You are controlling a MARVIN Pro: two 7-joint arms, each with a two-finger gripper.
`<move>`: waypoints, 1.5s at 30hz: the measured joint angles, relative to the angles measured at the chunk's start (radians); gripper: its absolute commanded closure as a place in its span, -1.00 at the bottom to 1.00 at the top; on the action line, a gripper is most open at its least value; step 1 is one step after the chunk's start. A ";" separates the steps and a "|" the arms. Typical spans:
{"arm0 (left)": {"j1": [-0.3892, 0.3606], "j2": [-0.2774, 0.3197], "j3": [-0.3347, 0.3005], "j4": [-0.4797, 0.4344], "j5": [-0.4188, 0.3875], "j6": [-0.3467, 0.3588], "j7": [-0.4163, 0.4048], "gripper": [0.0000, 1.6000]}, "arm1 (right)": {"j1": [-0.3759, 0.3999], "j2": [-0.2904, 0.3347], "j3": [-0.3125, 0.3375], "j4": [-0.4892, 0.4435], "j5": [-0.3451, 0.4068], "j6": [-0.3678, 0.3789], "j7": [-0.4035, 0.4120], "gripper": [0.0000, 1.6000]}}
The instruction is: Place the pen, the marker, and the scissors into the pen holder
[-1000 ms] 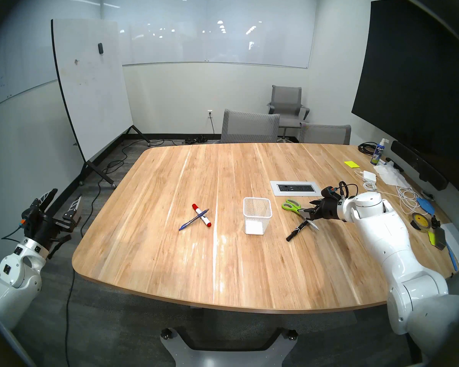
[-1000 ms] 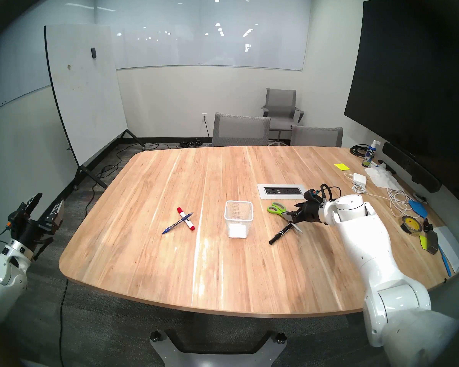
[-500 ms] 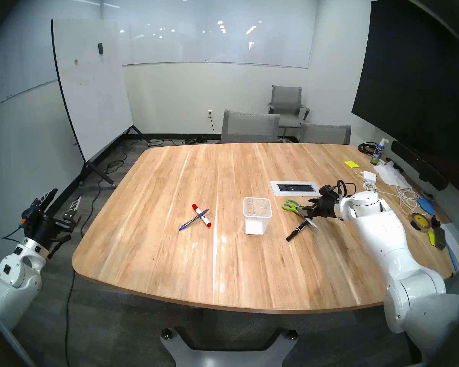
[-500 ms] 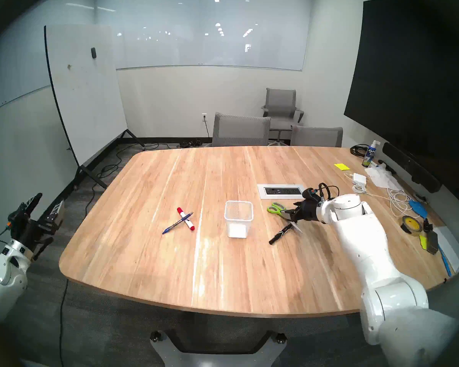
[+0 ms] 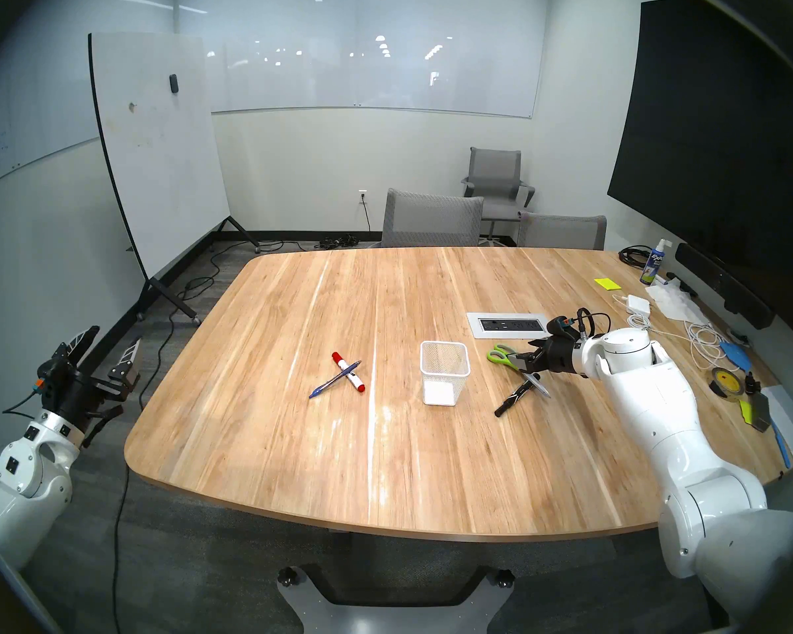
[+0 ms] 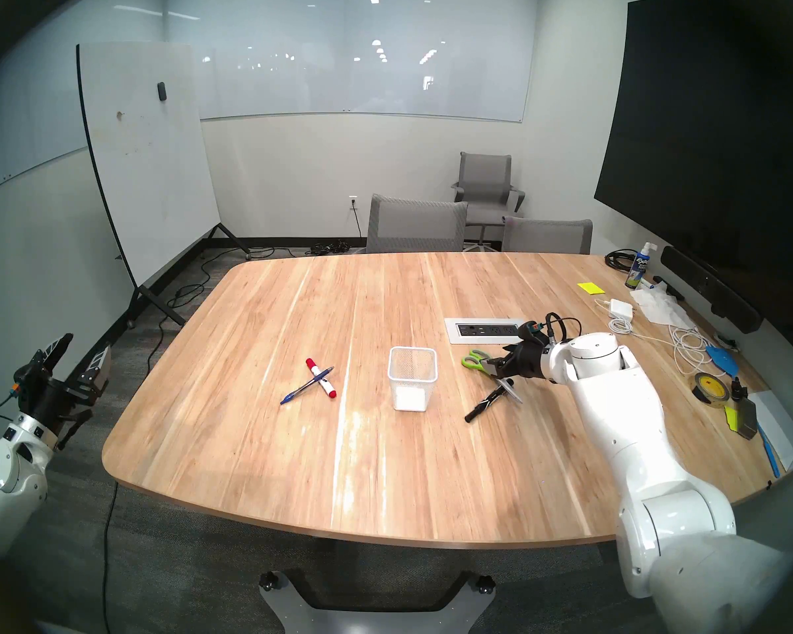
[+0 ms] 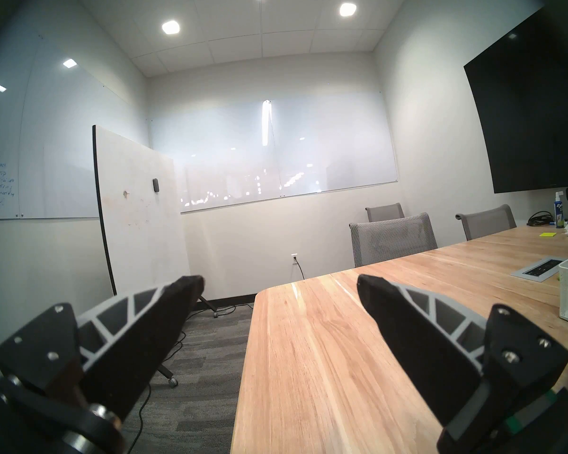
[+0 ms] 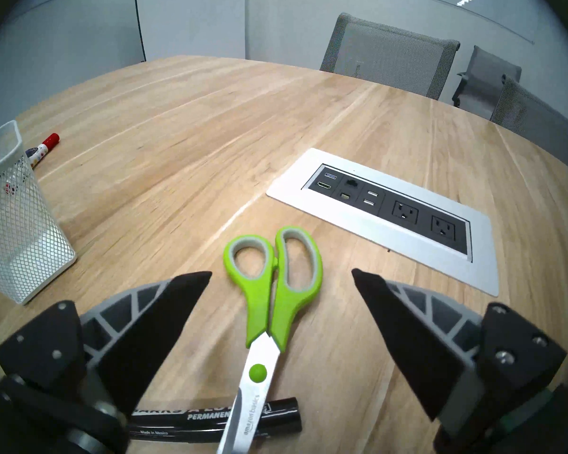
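I see my right pincer (image 8: 281, 276) hanging low over the scissors (image 8: 269, 299), spread wide with nothing in it. One finger sits on each side of the green handles, and neither finger touches them. The scissors lie flat on the wooden worktop (image 5: 385, 459), handles pointing at the silver plug panel (image 8: 384, 211). Their blades lie across the black marker (image 8: 184, 417), which lies on the wood under them.

The pen holder (image 5: 445, 379) stands upright near the middle of the worktop, left of the scissors in my head view. I see nothing in it but its white base. Farther left, well apart from the holder, the blue pen (image 5: 335, 379) lies crossed over the white marker with red ends (image 5: 349, 371). Those two touch where they cross.

My left pincer (image 7: 279, 299) is off the left edge of the worktop, up in the air over the floor. It is spread wide too and holds nothing. From its own camera I can see the pen holder far off at the right side of the view.

At the far right edge of the worktop there are white cables (image 5: 701, 340) and a roll of tape (image 5: 726, 381).
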 measured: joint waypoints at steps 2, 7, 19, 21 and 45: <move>0.000 0.000 0.000 0.000 0.000 0.000 0.000 -1.00 | -0.007 -0.001 -0.001 -0.014 0.000 0.008 0.000 -1.00; 0.000 0.000 0.000 0.000 0.000 0.000 0.000 -1.00 | -0.044 -0.004 -0.002 -0.072 -0.001 0.037 0.001 -1.00; 0.000 0.000 0.000 0.000 0.000 0.000 0.000 -1.00 | -0.107 -0.001 -0.004 -0.173 -0.004 0.090 0.005 -1.00; 0.000 0.000 0.000 0.000 0.000 0.000 0.000 -1.00 | -0.110 -0.001 -0.004 -0.180 -0.004 0.095 0.005 -1.00; 0.000 0.000 0.000 0.000 0.000 0.000 0.000 -1.00 | -0.110 -0.038 -0.029 -0.199 -0.007 0.150 -0.011 -0.96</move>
